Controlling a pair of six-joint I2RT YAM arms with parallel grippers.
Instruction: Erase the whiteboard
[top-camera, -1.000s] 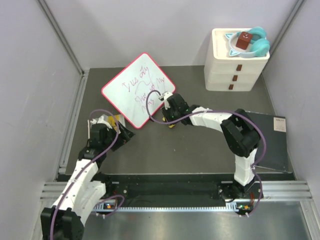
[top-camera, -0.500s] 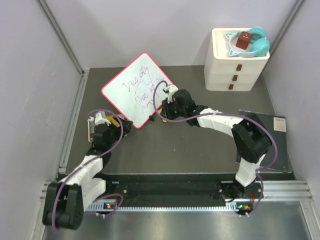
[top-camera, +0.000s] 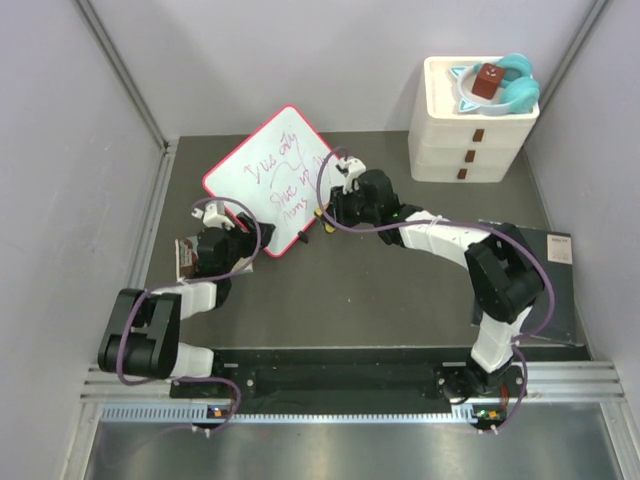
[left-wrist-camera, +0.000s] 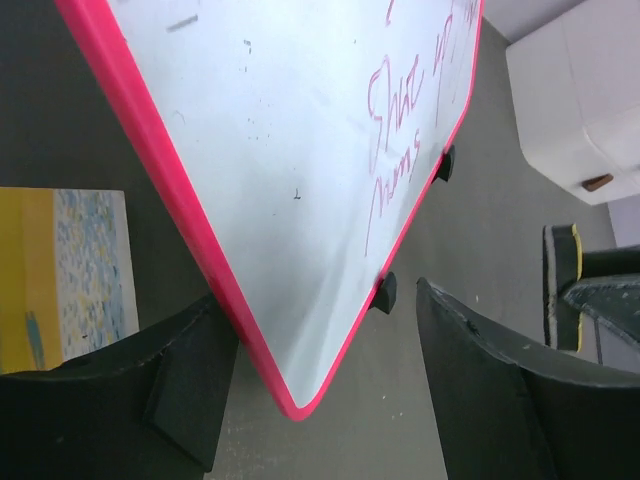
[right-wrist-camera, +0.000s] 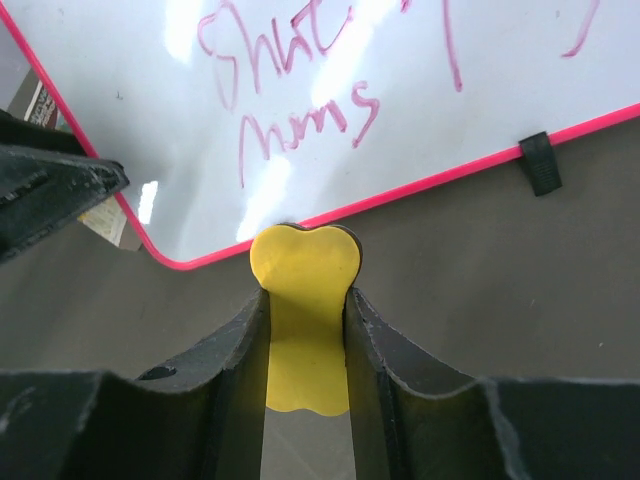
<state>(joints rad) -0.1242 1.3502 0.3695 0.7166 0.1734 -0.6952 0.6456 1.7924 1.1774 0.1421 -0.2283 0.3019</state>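
Observation:
The whiteboard (top-camera: 270, 178), red-framed with red handwriting, lies tilted at the back left of the dark mat. My left gripper (top-camera: 240, 246) is open, and the board's near corner (left-wrist-camera: 290, 400) lies between its fingers (left-wrist-camera: 190, 385). My right gripper (top-camera: 333, 207) is shut on a yellow eraser (right-wrist-camera: 305, 290), held just off the board's near right edge (right-wrist-camera: 420, 185), beside a black clip (right-wrist-camera: 540, 163). The eraser's tip is at the frame; I cannot tell if it touches. The eraser also shows in the left wrist view (left-wrist-camera: 562, 285).
A white drawer unit (top-camera: 462, 135) with teal headphones (top-camera: 510, 85) on top stands at the back right. A dark grey sheet (top-camera: 548, 290) lies at the right. A yellow and blue patterned card (left-wrist-camera: 60, 270) lies left of the board's corner. Grey walls close in both sides.
My left gripper has moved forward to the board's near corner, now between its fingers. My right gripper has carried the eraser a little farther back along the board's right edge.

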